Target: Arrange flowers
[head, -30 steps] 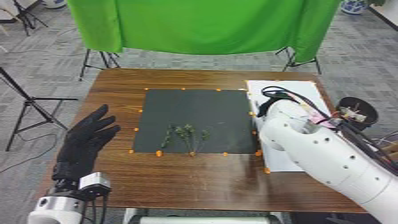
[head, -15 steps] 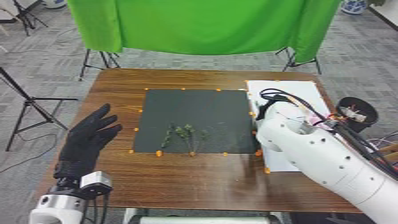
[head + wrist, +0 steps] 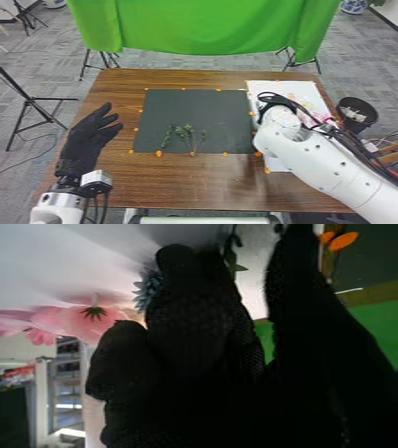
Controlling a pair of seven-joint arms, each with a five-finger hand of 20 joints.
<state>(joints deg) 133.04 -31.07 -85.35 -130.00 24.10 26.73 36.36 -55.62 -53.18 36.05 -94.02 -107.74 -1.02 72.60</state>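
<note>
Head view: left of the dark mat (image 3: 195, 107), the left hand (image 3: 87, 139) is loosely open. Sprigs (image 3: 185, 132) lie on the mat; right of it, a bin (image 3: 358, 101) holds pale scraps (image 3: 354, 115).

Right wrist view: pink flowers (image 3: 84, 321) are beside the right hand's (image 3: 191, 354) curled fingers.

Here's the right hand (image 3: 261, 106), black-gloved, fingers curled by the white sheet (image 3: 80, 261)! Pink flowers (image 3: 91, 319) crowd one edge of it, a blue-grey bloom (image 3: 144, 290) peeks past the glove, leafy sprig (image 3: 234, 260) nearer the edge by the orange tape (image 3: 343, 241).
</note>
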